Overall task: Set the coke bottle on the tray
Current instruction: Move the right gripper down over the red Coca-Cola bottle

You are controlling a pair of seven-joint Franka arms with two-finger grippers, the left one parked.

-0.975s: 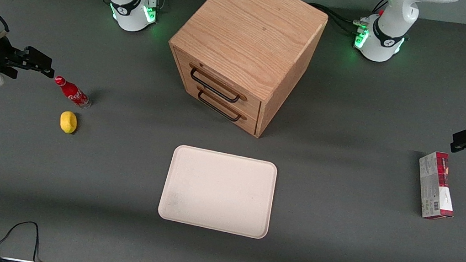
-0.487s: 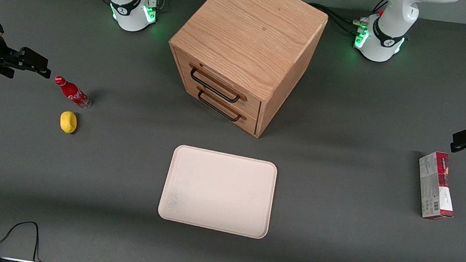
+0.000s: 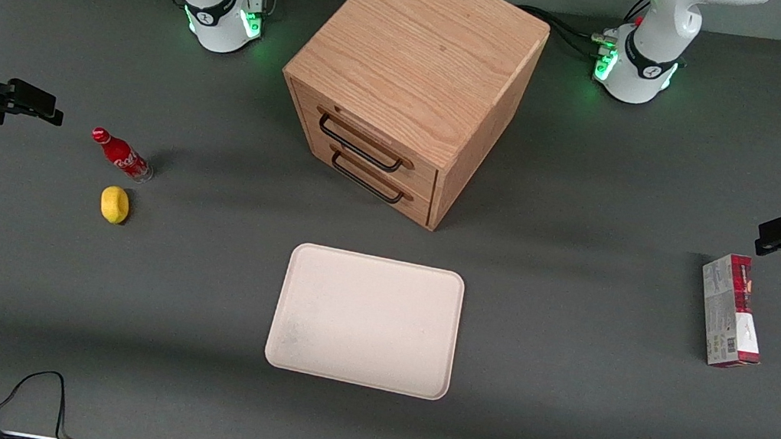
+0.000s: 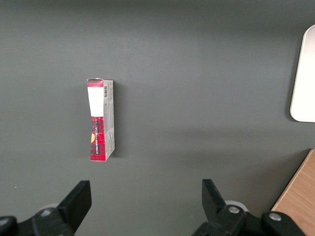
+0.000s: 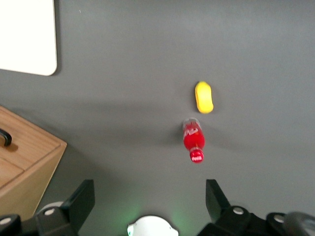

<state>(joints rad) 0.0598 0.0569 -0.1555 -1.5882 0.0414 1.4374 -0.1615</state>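
Observation:
The coke bottle, small and red with a red cap, is on the grey table toward the working arm's end; it stands upright. It also shows in the right wrist view. My right gripper hovers beside the bottle's cap end, farther toward the table's end and apart from it. In the right wrist view the gripper is open and empty. The cream tray lies flat, nearer the front camera than the cabinet; its corner shows in the right wrist view.
A yellow lemon lies just nearer the front camera than the bottle, also seen in the right wrist view. A wooden drawer cabinet stands mid-table. A red-and-white carton lies toward the parked arm's end.
My right gripper has drawn back from the bottle toward the working arm's end of the table. The bottle, lemon and tray have not moved.

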